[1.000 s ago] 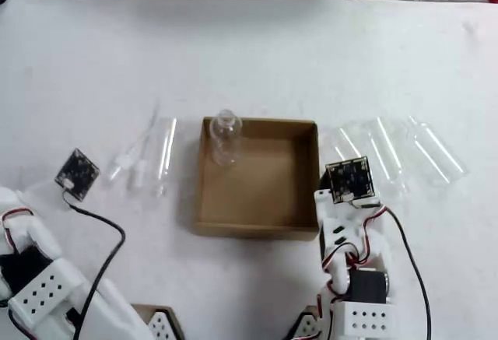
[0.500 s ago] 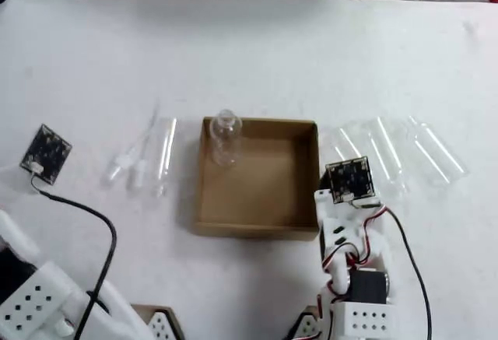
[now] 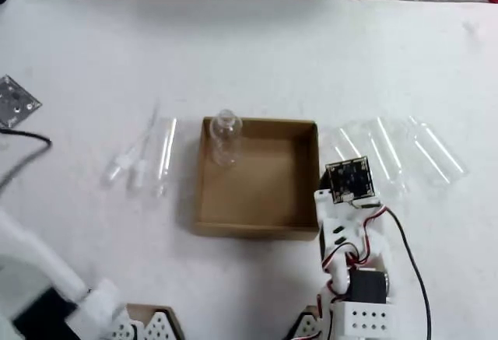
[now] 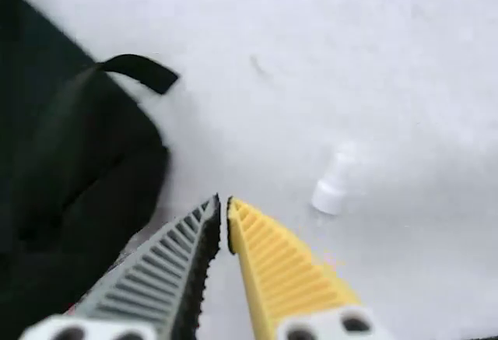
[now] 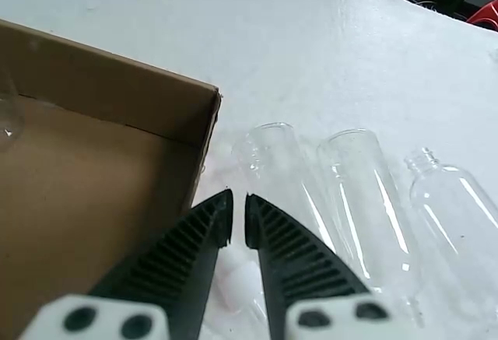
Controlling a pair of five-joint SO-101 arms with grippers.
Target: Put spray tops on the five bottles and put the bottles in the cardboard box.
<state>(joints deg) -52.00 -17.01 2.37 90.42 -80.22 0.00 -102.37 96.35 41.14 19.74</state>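
One clear plastic bottle [image 3: 226,136] is standing upright in the far left corner of the open brown cardboard box [image 3: 257,229]. Three more clear bottles [image 3: 385,153] are lying side by side on the white tabletop [image 3: 249,52] just right of the box. A fourth clear bottle [image 3: 165,153] is lying on its left, with small white spray tops [image 3: 128,170] beside it. We're watching the right gripper [image 5: 237,208] hovering by the box's right wall, black fingers [image 5: 194,247] nearly closed. The left gripper [image 4: 224,206] is hanging far out left, its grey and yellow fingers [image 4: 272,254] closed on each other. A lone white spray top [image 4: 333,191] is lying just ahead, with a dark object [image 4: 70,177] alongside.
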